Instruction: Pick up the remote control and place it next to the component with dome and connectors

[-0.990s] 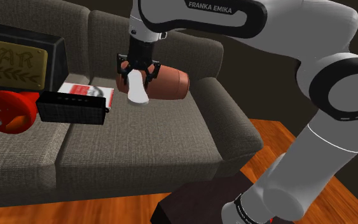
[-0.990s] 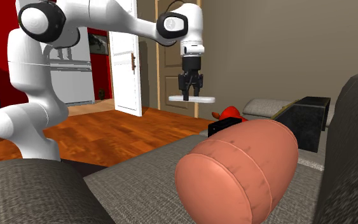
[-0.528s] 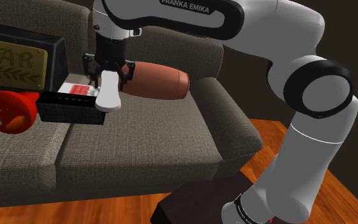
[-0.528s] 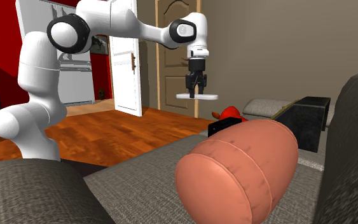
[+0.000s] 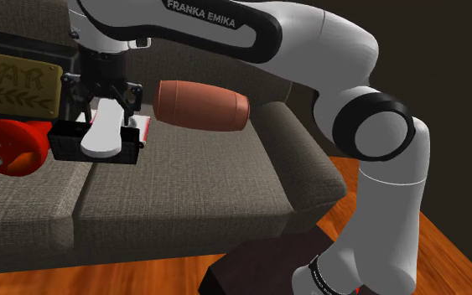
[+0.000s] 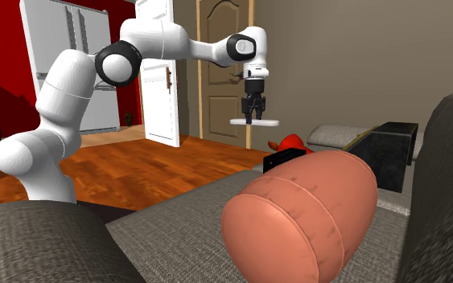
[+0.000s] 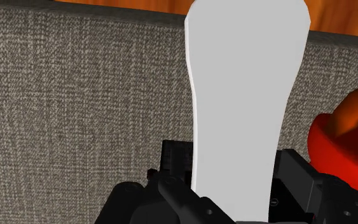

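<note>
Wooden floor (image 5: 376,180) lay nearest, with the dark stand (image 5: 259,266) on it, in front of a grey sofa (image 5: 184,201) with two seat cushions. Above the seat and clear of the fabric, the black gripper (image 5: 100,99) pointed down, its fingers clamped on one plain white remote control (image 5: 101,138), which was held level beneath them. In the shoulder view the remote overlapped one flat black box (image 5: 66,140) lying toward the seat's back edge. Just beside that box, on the side away from the bolster, lay one red component (image 5: 12,147) with its dome. One brown bolster (image 5: 200,106) lay along the seat's back edge against the backrest. One black case (image 5: 24,80) with a brass plaque stood farthest back.
</note>
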`<state>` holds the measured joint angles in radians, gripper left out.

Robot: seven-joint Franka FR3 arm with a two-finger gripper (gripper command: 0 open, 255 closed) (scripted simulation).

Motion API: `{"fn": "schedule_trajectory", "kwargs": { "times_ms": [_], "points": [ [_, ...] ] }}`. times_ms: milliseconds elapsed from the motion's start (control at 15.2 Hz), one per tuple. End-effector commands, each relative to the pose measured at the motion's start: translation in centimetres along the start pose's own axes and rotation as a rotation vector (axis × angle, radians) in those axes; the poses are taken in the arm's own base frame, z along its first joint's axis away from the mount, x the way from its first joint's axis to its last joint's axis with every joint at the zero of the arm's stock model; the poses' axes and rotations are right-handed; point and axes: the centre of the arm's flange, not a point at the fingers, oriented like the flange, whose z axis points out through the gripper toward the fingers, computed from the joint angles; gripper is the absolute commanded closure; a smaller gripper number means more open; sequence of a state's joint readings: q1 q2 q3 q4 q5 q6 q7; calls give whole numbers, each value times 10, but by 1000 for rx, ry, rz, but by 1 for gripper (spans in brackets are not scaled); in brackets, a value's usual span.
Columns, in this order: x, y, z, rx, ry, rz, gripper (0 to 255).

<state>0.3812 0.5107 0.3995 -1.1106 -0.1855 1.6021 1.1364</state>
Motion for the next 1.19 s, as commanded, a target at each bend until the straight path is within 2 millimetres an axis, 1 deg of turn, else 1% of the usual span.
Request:
{"fn": "schedule_trajectory", "kwargs": {
  "times_ms": [0, 1122],
  "points": [
    [-1, -1, 9, 1, 1, 1, 255],
    [-1, 0, 99, 1, 1, 1, 255]
  ]
}}
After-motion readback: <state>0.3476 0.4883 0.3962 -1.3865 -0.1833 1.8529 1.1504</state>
